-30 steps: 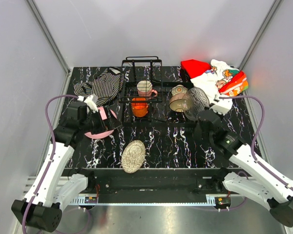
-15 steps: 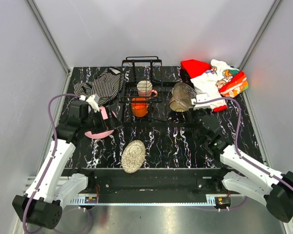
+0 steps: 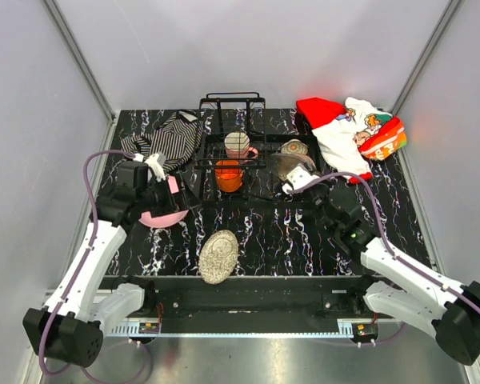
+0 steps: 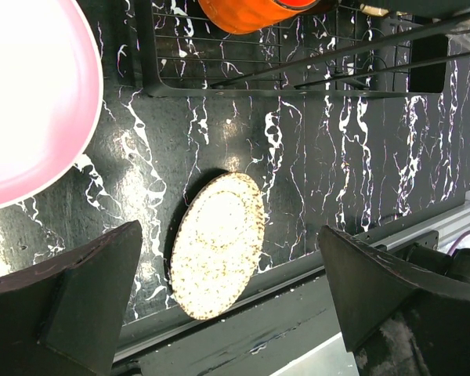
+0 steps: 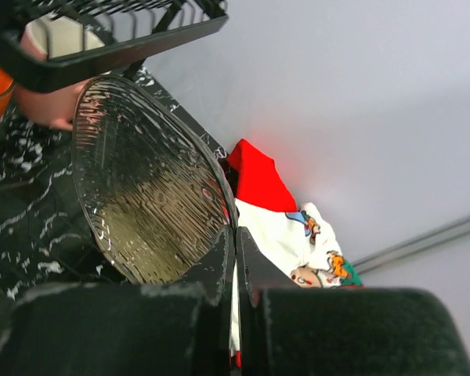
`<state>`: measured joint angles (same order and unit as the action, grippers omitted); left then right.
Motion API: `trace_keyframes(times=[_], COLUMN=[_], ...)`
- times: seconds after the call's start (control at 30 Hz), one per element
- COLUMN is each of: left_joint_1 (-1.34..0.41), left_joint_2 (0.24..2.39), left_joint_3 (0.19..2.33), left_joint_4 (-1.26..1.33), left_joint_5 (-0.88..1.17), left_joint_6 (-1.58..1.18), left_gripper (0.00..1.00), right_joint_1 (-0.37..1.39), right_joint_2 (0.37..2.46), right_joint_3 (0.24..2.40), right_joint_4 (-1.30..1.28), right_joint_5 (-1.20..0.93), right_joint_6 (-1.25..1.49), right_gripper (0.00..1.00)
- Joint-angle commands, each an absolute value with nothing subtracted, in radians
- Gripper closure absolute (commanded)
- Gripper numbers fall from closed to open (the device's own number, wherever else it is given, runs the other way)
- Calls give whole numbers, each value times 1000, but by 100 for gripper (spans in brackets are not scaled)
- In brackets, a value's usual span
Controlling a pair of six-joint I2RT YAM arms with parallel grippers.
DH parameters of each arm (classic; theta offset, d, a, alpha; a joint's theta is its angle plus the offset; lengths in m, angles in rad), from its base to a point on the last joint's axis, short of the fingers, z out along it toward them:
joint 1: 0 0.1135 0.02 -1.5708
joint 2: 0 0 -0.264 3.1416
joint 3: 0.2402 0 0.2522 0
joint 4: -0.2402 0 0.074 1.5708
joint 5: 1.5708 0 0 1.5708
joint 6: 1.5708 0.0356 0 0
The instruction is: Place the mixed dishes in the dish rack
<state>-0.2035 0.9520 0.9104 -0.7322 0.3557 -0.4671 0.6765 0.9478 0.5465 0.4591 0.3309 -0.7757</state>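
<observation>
The right wrist view shows the right claw [image 5: 235, 241] clenched on the rim of the bowl [image 5: 145, 196], which is tilted near the rack [image 5: 102, 37]. The left wrist view shows the left claw [image 4: 229, 233] released, spread over the tan plate [image 4: 218, 247] on the tabletop [image 4: 321, 172] — the pink plate [image 4: 27, 102] at upper left reads "EAR", cut off. From above, the rack holds a mug [image 3: 238, 145] and an orange cup [image 3: 229, 174].

The only lettering that can be read is on the pink round plate [image 4: 31, 94], just left of the dish rack [image 3: 212, 152]: faint reddish capitals turned sideways, cut off by the left wrist view's edge and ending in "EAR". The red-white printed cloth [image 3: 344, 128], right of the rack, carries cartoon prints too small to read.
</observation>
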Motion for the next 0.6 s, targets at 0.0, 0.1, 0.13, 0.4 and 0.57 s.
trace_keyframes(times=[0.0, 0.1, 0.13, 0.4, 0.57], left_joint_1=[-198, -196, -198, -196, -193], left_joint_2=[969, 977, 980, 982, 976], left_joint_3=[943, 940, 940, 927, 920], left_joint_4=[-673, -666, -664, -649, -649], left_joint_5=[368, 371, 373, 376, 373], left_joint_6=[-451, -449, -449, -451, -445], left_gripper=[1, 1, 1, 1, 1], right_joint_1=[669, 669, 670, 667, 664], right_joint_2=[868, 854, 859, 956, 1023], right_joint_3=[637, 658, 661, 658, 644], right_joint_4=[267, 195, 180, 163, 225], right_joint_5=[222, 245, 259, 356, 351], right_joint_6=[-957, -1047, -1069, -1183, -1212], right_gripper=[100, 100, 100, 100, 100])
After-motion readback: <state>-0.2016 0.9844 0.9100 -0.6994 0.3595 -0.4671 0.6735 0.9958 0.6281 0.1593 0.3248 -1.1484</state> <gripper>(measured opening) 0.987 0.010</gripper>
